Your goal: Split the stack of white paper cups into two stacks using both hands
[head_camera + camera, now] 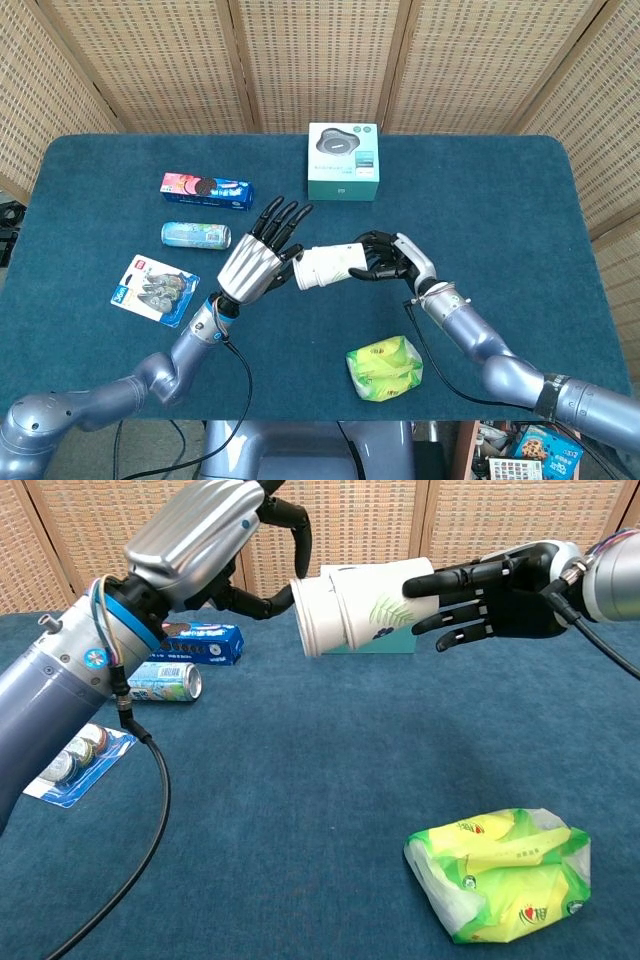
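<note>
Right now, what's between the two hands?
In both views, only the paper cups span from the left hand to the right hand, held above the table.

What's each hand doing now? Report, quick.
Left hand: fingers grip the rim end of the cups.
Right hand: holds the cups' base end.

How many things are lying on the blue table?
5: the cookie box and the can at the left, the blister pack nearer the left edge, the teal box at the back, and the green packet in front.
</note>
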### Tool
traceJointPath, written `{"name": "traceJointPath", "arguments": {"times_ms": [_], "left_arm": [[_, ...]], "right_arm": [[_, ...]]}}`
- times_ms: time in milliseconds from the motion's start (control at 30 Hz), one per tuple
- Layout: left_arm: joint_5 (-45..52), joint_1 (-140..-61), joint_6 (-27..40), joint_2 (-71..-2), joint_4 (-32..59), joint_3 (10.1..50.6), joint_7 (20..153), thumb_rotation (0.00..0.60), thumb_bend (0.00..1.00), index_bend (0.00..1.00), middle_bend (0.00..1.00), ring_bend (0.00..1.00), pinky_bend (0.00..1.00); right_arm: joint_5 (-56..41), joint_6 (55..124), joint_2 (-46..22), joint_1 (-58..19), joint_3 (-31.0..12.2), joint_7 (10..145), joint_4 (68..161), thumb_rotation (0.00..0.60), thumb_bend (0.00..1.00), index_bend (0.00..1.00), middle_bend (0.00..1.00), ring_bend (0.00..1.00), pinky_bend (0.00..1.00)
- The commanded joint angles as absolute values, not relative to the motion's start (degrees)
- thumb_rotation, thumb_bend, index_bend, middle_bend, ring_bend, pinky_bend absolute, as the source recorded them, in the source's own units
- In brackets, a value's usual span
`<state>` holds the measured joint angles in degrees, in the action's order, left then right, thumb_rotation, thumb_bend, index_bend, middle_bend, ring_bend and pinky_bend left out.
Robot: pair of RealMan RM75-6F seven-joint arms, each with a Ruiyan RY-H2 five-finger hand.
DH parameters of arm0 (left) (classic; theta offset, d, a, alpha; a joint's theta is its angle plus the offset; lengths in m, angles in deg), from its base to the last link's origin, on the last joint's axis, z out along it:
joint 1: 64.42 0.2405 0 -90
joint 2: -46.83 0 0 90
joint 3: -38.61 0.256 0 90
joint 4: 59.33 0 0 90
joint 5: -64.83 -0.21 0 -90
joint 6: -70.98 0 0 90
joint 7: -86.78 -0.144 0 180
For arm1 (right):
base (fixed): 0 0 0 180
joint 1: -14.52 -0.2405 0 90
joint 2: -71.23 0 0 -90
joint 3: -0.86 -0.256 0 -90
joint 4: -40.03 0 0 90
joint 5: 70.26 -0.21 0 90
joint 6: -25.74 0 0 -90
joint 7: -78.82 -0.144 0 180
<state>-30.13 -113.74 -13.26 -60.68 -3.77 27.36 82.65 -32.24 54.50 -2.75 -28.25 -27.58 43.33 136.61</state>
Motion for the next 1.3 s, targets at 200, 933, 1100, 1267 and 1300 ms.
{"name": "traceJointPath", "arguments": {"times_ms": [200,933,1100,1267,1300], "left_arm": [[-31.4,-110.4,-17.9,-57.4,-4.0,29.1,84.6,0.6,0.46,0.73,0.0,0.0,0.0],[-22.2,-109.1,11.0,-26.4,21.1,36.9,78.5,0.6,0.46,0.73,0.0,0.0,0.0],[-16.4,-110.5,18.3,-25.8,23.6,36.3,72.2,0.6,0.47,0.73,0.0,0.0,0.0],[-12.7,-111.2,21.0,-26.9,23.7,35.6,68.5,0.6,0.47,0.73,0.0,0.0,0.0],[-12.1,-111.4,21.3,-27.3,23.5,35.4,67.8,0.6,0.47,0.73,0.0,0.0,0.0]], "right_arm": [[-31.4,54.5,-1.8,-27.5,-27.7,43.1,136.0,0.6,0.49,0.55,0.61,0.47,0.61],[-19.5,70.0,-2.6,-27.9,-14.2,69.7,128.9,0.6,0.5,0.55,0.61,0.47,0.61],[-15.8,75.1,-4.1,-28.1,-10.7,79.4,126.6,0.6,0.5,0.55,0.61,0.47,0.61],[-12.9,77.9,-5.1,-27.6,-9.0,83.5,125.3,0.6,0.5,0.55,0.61,0.47,0.61],[-12.3,78.3,-5.2,-27.4,-8.6,84.0,125.0,0.6,0.5,0.55,0.61,0.47,0.61]]}}
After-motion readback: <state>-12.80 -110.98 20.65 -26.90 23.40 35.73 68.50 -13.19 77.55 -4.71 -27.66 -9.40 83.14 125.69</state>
